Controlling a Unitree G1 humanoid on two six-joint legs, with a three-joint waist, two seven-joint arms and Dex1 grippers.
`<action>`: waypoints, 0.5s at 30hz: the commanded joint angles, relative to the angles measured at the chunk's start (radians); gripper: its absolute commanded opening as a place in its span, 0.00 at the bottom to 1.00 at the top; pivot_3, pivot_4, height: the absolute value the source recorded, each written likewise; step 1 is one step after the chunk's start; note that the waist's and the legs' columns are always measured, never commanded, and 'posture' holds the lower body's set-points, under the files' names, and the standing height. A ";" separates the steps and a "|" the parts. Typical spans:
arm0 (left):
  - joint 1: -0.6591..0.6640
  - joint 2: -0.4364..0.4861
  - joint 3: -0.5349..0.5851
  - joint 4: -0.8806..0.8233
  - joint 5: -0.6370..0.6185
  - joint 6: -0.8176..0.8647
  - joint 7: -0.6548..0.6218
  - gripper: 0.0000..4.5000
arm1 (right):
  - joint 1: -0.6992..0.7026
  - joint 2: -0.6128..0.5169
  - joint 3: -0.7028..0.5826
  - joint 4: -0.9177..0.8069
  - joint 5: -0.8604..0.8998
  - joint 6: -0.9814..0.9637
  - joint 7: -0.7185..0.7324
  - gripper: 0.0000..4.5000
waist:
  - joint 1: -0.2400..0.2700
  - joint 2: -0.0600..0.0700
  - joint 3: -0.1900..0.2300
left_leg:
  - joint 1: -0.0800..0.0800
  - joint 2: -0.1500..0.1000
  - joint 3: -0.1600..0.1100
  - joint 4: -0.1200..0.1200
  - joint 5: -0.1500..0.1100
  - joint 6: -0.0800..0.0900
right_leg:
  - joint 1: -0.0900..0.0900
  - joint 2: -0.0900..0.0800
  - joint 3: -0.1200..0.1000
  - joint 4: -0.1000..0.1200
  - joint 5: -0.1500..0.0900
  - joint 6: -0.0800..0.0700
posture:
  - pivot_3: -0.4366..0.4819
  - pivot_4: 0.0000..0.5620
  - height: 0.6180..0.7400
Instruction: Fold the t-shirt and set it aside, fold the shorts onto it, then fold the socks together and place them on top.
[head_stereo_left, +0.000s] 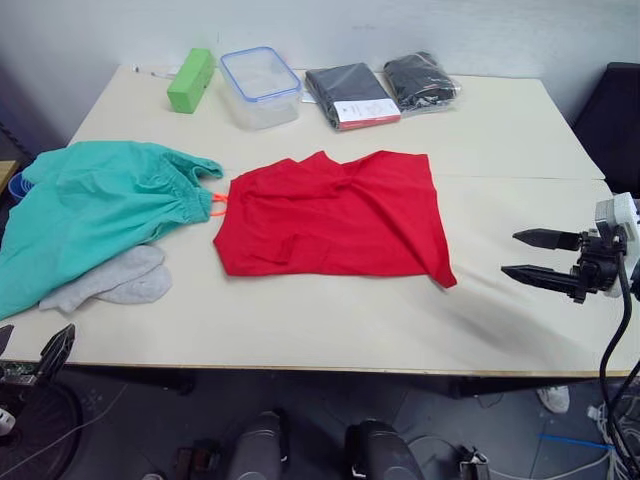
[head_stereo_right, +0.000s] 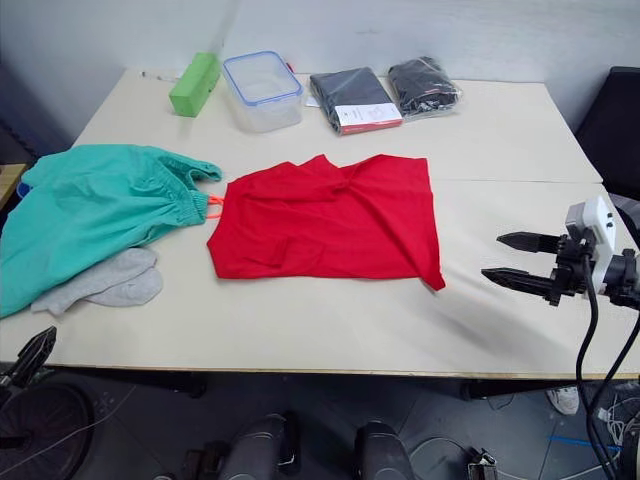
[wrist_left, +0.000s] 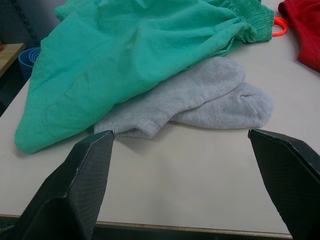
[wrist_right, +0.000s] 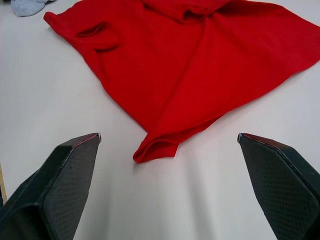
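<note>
Table: I see a pale beige tabletop (head_stereo_left: 330, 330) carrying all three garments.
T-shirt: the bright red cloth t-shirt (head_stereo_left: 335, 215) lies rumpled at the table's middle.
Right gripper: my right gripper (head_stereo_left: 528, 256) hangs over the table's right edge, fingers spread wide, empty; the shirt's near right corner lies ahead of it, apart.
Shorts: the teal-green fabric shorts (head_stereo_left: 90, 205) lie heaped at the table's left, orange drawstring (head_stereo_left: 218, 205) beside the shirt.
Socks: the light grey knit socks (head_stereo_left: 115, 282) are partly under the shorts.
Left gripper: my left gripper (wrist_left: 182, 150) is wide apart, empty, at the front left edge, socks just ahead.
</note>
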 joint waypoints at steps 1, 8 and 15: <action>0.023 -0.002 0.042 -0.032 -0.013 -0.012 0.012 1.00 | -0.021 0.000 -0.012 0.005 0.000 -0.018 0.014 1.00 | 0.000 0.000 0.000 | 0.000 0.000 0.000 0.000 0.000 0.000 | 0.000 0.000 0.000 0.000 0.000 0.000 | 0.48 0.27 1.00; 0.029 -0.014 0.028 -0.044 -0.015 -0.012 0.025 1.00 | -0.045 0.005 -0.004 0.017 -0.015 -0.027 0.008 1.00 | 0.000 0.000 0.000 | 0.000 0.000 0.000 0.000 0.000 -0.001 | 0.000 0.000 0.000 0.000 0.000 0.000 | 0.48 0.27 1.00; 0.005 0.019 0.015 -0.026 -0.010 -0.009 0.012 1.00 | -0.023 0.008 -0.015 -0.042 -0.020 -0.020 -0.027 1.00 | 0.000 0.000 0.000 | 0.000 0.000 0.000 0.000 0.000 -0.001 | 0.000 0.000 0.000 0.000 0.000 0.000 | 0.48 0.27 1.00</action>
